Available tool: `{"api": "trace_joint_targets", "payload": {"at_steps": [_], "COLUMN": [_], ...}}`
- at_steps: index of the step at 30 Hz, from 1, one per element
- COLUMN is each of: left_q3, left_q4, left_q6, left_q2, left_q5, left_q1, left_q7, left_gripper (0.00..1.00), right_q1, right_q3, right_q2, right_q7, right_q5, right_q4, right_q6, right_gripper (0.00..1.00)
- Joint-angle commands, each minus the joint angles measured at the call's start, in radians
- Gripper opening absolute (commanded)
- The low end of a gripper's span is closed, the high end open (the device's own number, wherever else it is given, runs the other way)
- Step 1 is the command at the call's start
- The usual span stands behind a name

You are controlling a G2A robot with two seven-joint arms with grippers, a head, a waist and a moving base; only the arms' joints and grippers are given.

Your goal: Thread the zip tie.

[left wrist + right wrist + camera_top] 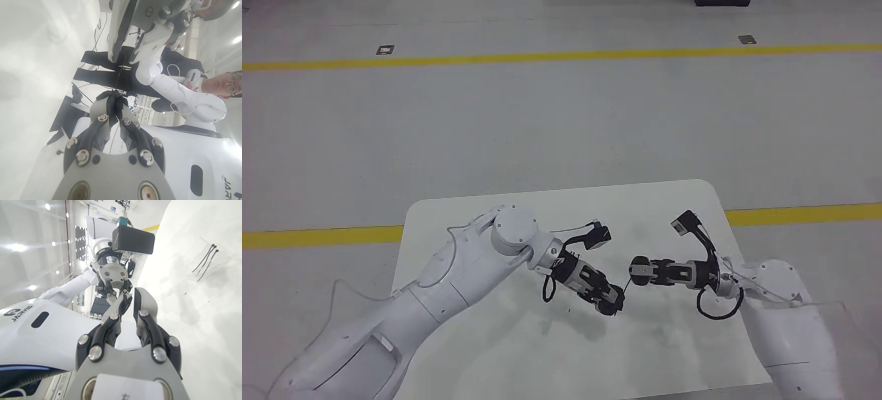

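Left gripper (115, 98) pinches the zip tie (119, 75) by its head above the table (672, 350) middle; right gripper (130, 301) is spread around its tail. Closing off-centre could flick the thin strap aside.

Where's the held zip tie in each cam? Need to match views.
Top view: zip tie is a thin black line between the left hand and right hand.
Left wrist view: head pinched in the left hand, strap running toward the right hand.
Right wrist view: too thin to make out between the hands.
Shared landmark: the left hand.
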State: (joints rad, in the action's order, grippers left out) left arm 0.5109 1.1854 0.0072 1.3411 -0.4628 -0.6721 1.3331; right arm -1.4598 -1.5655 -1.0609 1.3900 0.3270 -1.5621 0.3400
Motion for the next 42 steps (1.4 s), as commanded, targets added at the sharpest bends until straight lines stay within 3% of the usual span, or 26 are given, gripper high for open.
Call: {"api": "trace_joint_targets", "payload": {"at_steps": [1, 4, 14, 15, 17, 23, 32, 34, 42], "left_q3": [-0.001, -0.002, -0.001, -0.001, 0.005, 0.032, 0.086, 0.085, 0.085], "left_q4": [-0.003, -0.005, -0.012, -0.013, -0.014, 0.007, 0.081, 0.089, 0.089], "left_q6": [-0.001, -0.001, -0.010, -0.010, -0.014, -0.041, -0.118, -0.117, -0.117], "left_q2": [0.000, 0.001, 0.002, 0.002, 0.001, -0.007, -0.024, -0.026, -0.026], "left_q5": [-0.002, -0.004, -0.017, -0.017, -0.022, -0.030, -0.026, -0.007, -0.007], "left_q1": [0.001, 0.003, 0.004, 0.004, 0.001, -0.028, -0.130, -0.132, -0.132], "left_q7": [-0.001, -0.002, -0.013, -0.017, -0.032, -0.116, -0.351, -0.361, -0.361], "left_gripper": [0.00, 0.00, 0.00, 0.27, 1.00, 1.00, 1.00, 1.00, 1.00], "right_q1": [0.001, 0.002, -0.002, -0.003, -0.007, -0.029, -0.070, -0.078, -0.078], "right_q3": [0.001, 0.003, -0.009, -0.014, -0.020, -0.031, 0.003, 0.009, 0.009], "right_q2": [0.001, 0.002, 0.002, 0.001, -0.001, -0.011, -0.030, -0.033, -0.033], "right_q7": [0.000, 0.000, -0.001, -0.007, -0.024, -0.119, -0.273, -0.313, -0.313], "right_q5": [0.001, 0.002, 0.014, 0.013, 0.005, -0.005, -0.008, -0.015, -0.015], "right_q4": [0.000, 0.001, 0.002, 0.003, 0.004, 0.003, -0.010, -0.014, -0.014], "right_q6": [0.000, 0.000, 0.000, 0.000, 0.000, 0.000, 0.000, 0.000, 0.000], "right_gripper": [0.05, 0.00, 0.00, 0.00, 0.00, 0.00, 0.00, 0.00, 0.00]}}
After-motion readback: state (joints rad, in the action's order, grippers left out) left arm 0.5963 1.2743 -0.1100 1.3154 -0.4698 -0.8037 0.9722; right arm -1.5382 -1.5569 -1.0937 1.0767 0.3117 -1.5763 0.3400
